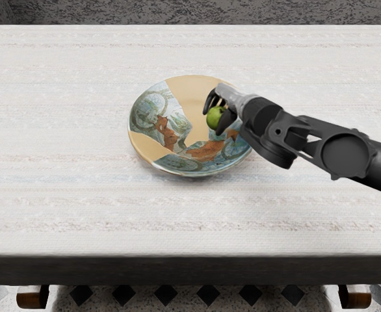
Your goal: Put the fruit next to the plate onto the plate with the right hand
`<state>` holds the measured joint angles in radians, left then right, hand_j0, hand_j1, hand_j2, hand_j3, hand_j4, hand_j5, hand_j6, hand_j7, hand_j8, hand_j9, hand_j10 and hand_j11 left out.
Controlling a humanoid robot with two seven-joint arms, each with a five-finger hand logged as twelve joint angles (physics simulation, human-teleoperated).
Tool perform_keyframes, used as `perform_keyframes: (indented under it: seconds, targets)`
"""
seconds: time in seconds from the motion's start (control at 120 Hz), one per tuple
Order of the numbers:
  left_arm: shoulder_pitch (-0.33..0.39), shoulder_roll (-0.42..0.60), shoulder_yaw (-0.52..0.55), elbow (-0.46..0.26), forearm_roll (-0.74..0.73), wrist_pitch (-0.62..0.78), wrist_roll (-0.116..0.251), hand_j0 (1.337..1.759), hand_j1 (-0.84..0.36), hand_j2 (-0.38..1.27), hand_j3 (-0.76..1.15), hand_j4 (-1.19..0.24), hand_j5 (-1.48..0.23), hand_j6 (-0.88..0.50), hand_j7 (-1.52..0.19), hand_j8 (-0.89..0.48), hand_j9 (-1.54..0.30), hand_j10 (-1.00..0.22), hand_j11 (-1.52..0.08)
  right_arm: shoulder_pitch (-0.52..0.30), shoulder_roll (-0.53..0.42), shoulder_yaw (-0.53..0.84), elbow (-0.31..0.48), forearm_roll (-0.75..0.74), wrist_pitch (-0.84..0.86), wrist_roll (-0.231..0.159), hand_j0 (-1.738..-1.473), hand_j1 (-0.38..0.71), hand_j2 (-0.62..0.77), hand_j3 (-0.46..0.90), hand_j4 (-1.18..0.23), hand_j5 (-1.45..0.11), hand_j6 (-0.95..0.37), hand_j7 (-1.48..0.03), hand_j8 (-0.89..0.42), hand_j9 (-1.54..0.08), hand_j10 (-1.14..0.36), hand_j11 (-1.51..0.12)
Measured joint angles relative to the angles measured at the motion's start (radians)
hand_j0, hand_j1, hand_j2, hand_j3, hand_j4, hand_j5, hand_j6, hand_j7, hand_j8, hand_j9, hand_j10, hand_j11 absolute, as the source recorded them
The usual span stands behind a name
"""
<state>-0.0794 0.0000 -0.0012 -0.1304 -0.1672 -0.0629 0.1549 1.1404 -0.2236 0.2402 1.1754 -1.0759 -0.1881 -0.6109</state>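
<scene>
The small green fruit point(214, 117) is held in the right hand point(220, 112), over the right part of the plate point(177, 91), inside its rim. The dark fingers point(210, 101) curl closely around it: one or two arch over its top and far side, another presses on its near right side, so only a patch of green skin shows between them. The grip is closed on the fruit. Whether the fruit's underside already touches the plate or hangs just above it is hard to judge from this slanted view; it looks very near the surface.

The plate is a shallow round dish with a tan ground and painted blue-green and rust-brown patterns. It lies flat around the middle of the desk point(60, 195), about midway between the left and right edges and well apart from the near and far edges. Nothing else lies in it.

The right arm point(320, 148) comes in from the desk's right edge, a grey wrist cuff behind the hand and dark, rounded joint housings further back, crossing low over the plate's right rim.

The desk has a pale, finely striped top and a dark front edge. Below that edge, brown rounded ends point(32, 298) show against a floor with dark diamond tiles point(166, 294).
</scene>
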Motion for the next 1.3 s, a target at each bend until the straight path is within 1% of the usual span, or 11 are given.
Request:
perform_keyframes:
  seconds: [0.125,0.283,0.333,0.425,0.533,0.7,0.858,0.95,1.05,1.217,1.3]
  targets:
    - [0.0,0.0,0.0,0.0,0.0,0.0,0.0,1.658,0.32,0.0,0.0,-0.02,-0.03,-0.02,-0.03,-0.02,-0.03,-0.02,-0.03,-0.005,0.037,-0.006,-0.048,-0.012,0.002,0.0,-1.653,0.33,0.36,0.0,-0.69,-1.05,-0.43,-0.96,-0.3,-1.01,-0.49,-1.01]
    - [0.0,0.0,0.0,0.0,0.0,0.0,0.0,1.658,0.32,0.0,0.0,-0.02,-0.03,-0.02,-0.03,-0.02,-0.03,-0.02,-0.03,-0.008,0.05,-0.007,-0.067,-0.017,0.002,0.0,-1.654,0.31,0.34,0.0,-0.67,-1.01,-0.45,-0.93,-0.32,-0.98,-0.51,-0.98]
    - [0.0,0.0,0.0,0.0,0.0,0.0,0.0,1.658,0.32,0.0,0.0,-0.02,-0.03,-0.02,-0.03,-0.02,-0.03,-0.02,-0.03,-0.008,0.051,-0.007,-0.07,-0.018,0.0,0.0,-1.655,0.28,0.28,0.0,-0.63,-0.93,-0.47,-0.87,-0.35,-0.9,-0.53,-0.9]
    - [0.0,0.0,0.0,0.0,0.0,0.0,0.0,1.658,0.32,0.0,0.0,-0.02,-0.03,-0.02,-0.03,-0.02,-0.03,-0.02,-0.03,-0.007,0.052,-0.007,-0.072,-0.021,-0.004,0.0,-1.656,0.19,0.15,0.0,-0.52,-0.75,-0.41,-0.71,-0.34,-0.73,-0.46,-0.73]
    - [0.0,0.0,0.0,0.0,0.0,0.0,0.0,1.658,0.32,0.0,0.0,-0.02,-0.03,-0.02,-0.03,-0.02,-0.03,-0.02,-0.03,0.0,0.053,-0.006,-0.073,-0.021,-0.005,0.0,-1.657,0.11,0.07,0.0,-0.42,-0.59,-0.36,-0.56,-0.32,-0.58,-0.38,-0.58]
    - [0.0,0.0,0.0,0.0,0.0,0.0,0.0,1.658,0.32,0.0,0.0,-0.02,-0.03,-0.02,-0.03,-0.02,-0.03,-0.02,-0.03,0.004,0.052,-0.006,-0.073,-0.019,-0.004,0.0,-1.657,0.01,0.0,0.0,-0.32,-0.43,-0.29,-0.42,-0.27,-0.43,-0.3,-0.43]
    - [0.0,0.0,0.0,0.0,0.0,0.0,0.0,1.658,0.32,0.0,0.0,-0.02,-0.03,-0.02,-0.03,-0.02,-0.03,-0.02,-0.03,0.002,0.041,0.007,-0.065,-0.002,-0.001,0.0,-1.658,-0.14,0.0,0.0,-0.19,-0.25,-0.18,-0.25,-0.17,-0.25,-0.18,-0.25]
    - [0.0,0.0,0.0,0.0,0.0,0.0,0.0,1.658,0.32,0.0,0.0,-0.02,-0.03,-0.02,-0.03,-0.02,-0.03,-0.02,-0.03,-0.003,-0.011,0.016,-0.017,0.047,0.008,0.0,-1.658,-0.21,0.0,0.0,-0.12,-0.16,-0.11,-0.16,-0.11,-0.16,-0.12,-0.16]
    - [0.0,0.0,0.0,0.0,0.0,0.0,0.0,1.658,0.32,0.0,0.0,-0.02,-0.03,-0.02,-0.03,-0.02,-0.03,-0.02,-0.03,-0.011,-0.075,0.03,0.046,0.095,0.019,0.0,-1.658,-0.27,0.0,0.0,-0.07,-0.1,-0.07,-0.1,-0.07,-0.1,-0.07,-0.1]
    - [0.0,0.0,0.0,0.0,0.0,0.0,0.0,1.658,0.32,0.0,0.0,-0.02,-0.03,-0.02,-0.03,-0.02,-0.03,-0.02,-0.03,-0.039,-0.252,0.045,0.21,0.182,0.024,0.0,-1.658,-0.31,0.0,0.0,-0.03,-0.04,-0.03,-0.04,-0.03,-0.04,-0.03,-0.04]
    - [0.0,0.0,0.0,0.0,0.0,0.0,0.0,1.658,0.32,0.0,0.0,-0.02,-0.03,-0.02,-0.03,-0.02,-0.03,-0.02,-0.03,-0.047,-0.329,0.048,0.261,0.235,0.048,0.0,-1.658,-0.33,0.0,0.0,-0.02,-0.03,-0.02,-0.03,-0.02,-0.03,-0.02,-0.03]
